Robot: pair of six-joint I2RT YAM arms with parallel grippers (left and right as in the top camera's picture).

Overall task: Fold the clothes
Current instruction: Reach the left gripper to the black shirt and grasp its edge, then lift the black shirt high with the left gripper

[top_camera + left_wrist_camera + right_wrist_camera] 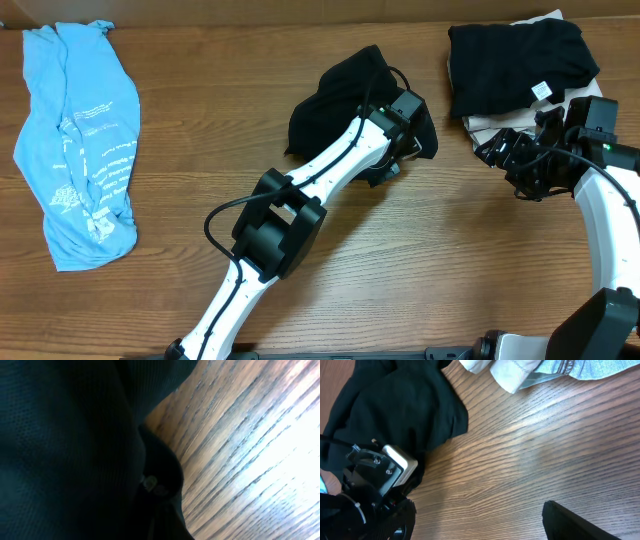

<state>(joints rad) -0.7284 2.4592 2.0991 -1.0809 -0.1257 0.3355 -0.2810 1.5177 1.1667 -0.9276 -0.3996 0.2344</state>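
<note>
**Surface.** The wooden surface (420,260) carries three groups of clothes, well apart from one another.

**Light blue tee.** The light blue tee (85,150) lies at the far left, stretched lengthwise and wrinkled, its white print facing up. No fold lines show. Judged status: not started.

**Black shirt.** The black shirt (335,100) lies bunched in a loose heap at the top centre. It is neither spread flat nor folded. Judged status: in hand, at the earliest stage.

**Stack.** At the top right, a folded black garment (520,55) rests askew on pale garments (485,125). The right wrist view also shows a denim-blue piece (580,367) beside the pale cloth. Judged status: this portion is done.

**Left end effector.** The left end effector (395,160) sits at the right edge of the black shirt with its jaws together. In the left wrist view, dark cloth fills most of the frame and lies against the fingers. It therefore appears clamped on a fold of that shirt.

**Right end effector.** The right end effector (503,160) hovers just beside the front edge of the stack, jaws apart and holding nothing.

**Tag.** A small white tag (541,90) shows on the folded black garment.

**Remaining work, as judged.** Spread and fold the black shirt, then the light blue tee, and add both to the stack.
</note>
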